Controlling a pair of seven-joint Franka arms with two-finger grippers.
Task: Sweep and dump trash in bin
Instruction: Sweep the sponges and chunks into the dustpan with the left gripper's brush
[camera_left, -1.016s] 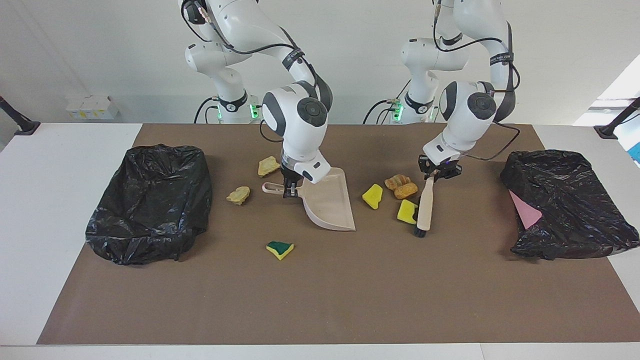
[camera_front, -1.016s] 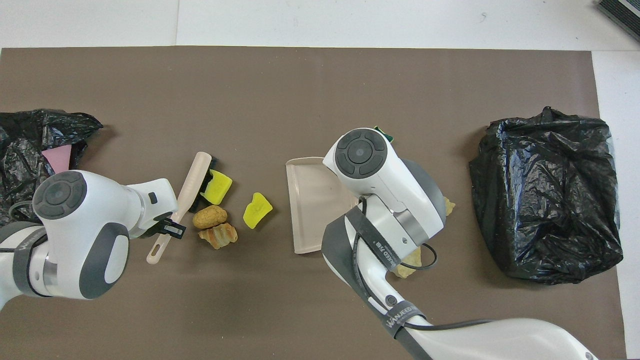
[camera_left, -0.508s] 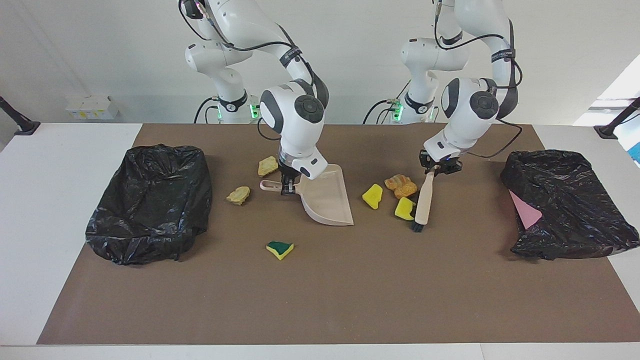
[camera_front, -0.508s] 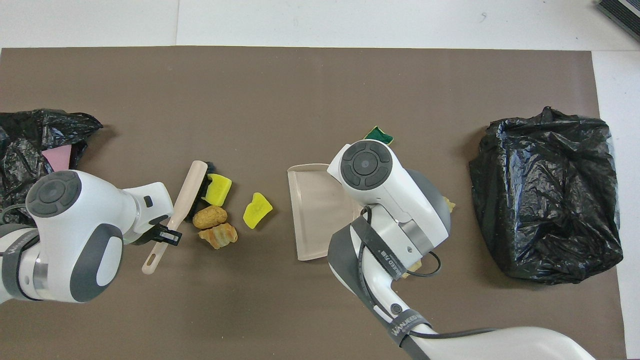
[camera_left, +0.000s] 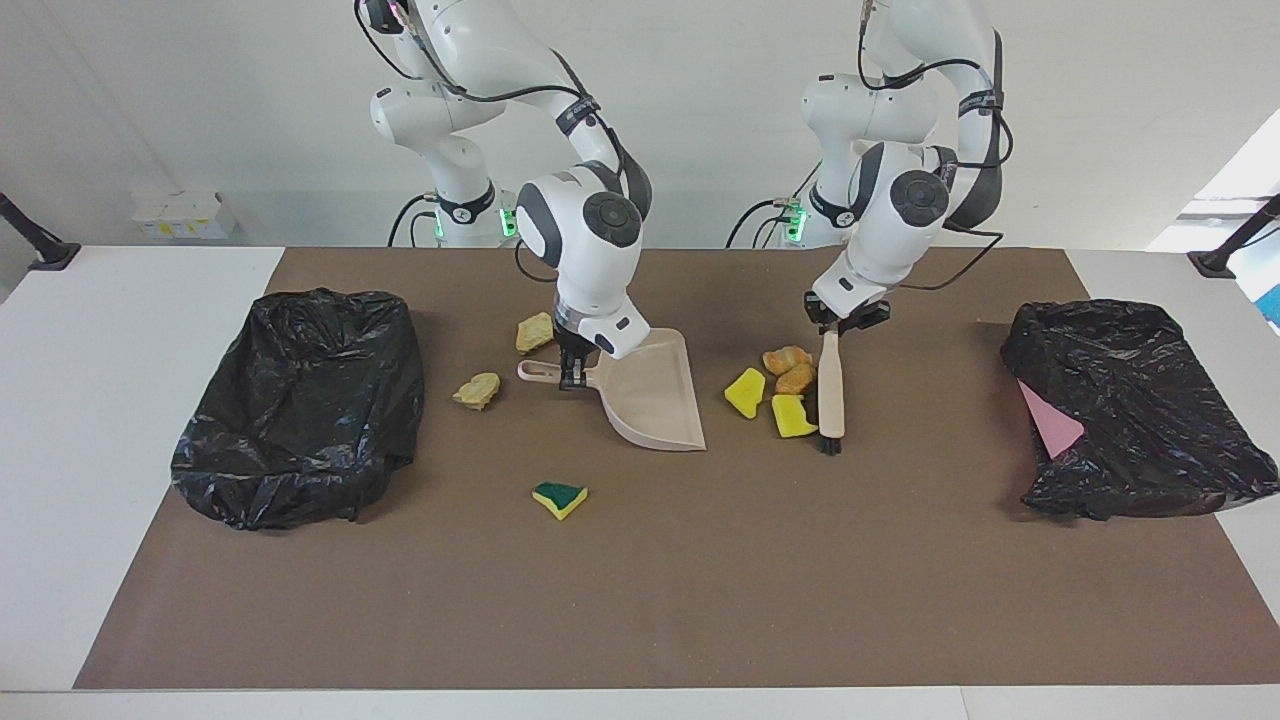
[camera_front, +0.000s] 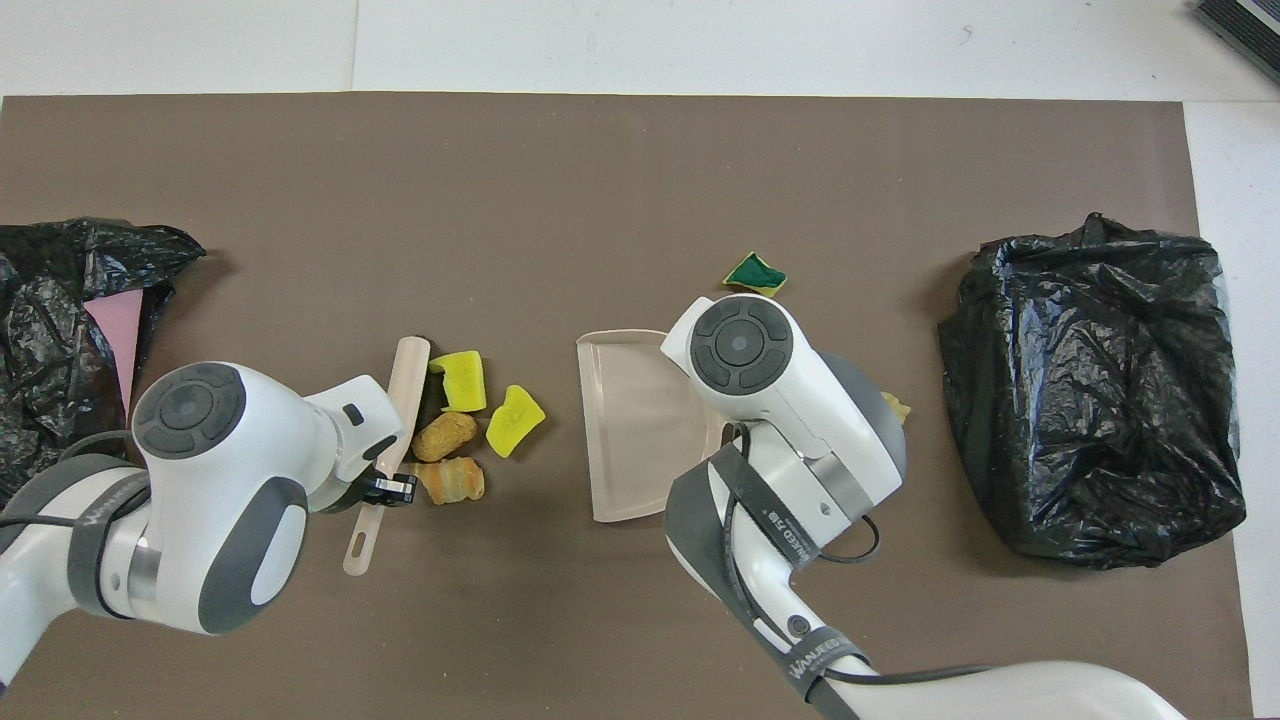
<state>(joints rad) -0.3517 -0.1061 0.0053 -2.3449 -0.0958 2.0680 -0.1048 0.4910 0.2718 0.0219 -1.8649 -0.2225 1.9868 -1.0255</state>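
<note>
My right gripper is shut on the handle of the beige dustpan, which rests mid-table with its mouth toward the left arm's end. My left gripper is shut on the handle of the beige brush, whose bristles are on the mat. Beside the brush lie two yellow sponge pieces and two orange-brown lumps. Two tan lumps lie next to the dustpan handle. A green-and-yellow wedge lies farther out.
A black-bagged bin stands at the right arm's end of the brown mat. Another black-bagged bin with a pink sheet in it stands at the left arm's end.
The left gripper has carried the brush toward the dustpan, straightening it and pushing a yellow sponge piece and the orange-brown lumps along. The right gripper has drawn the dustpan slightly toward the robots.
</note>
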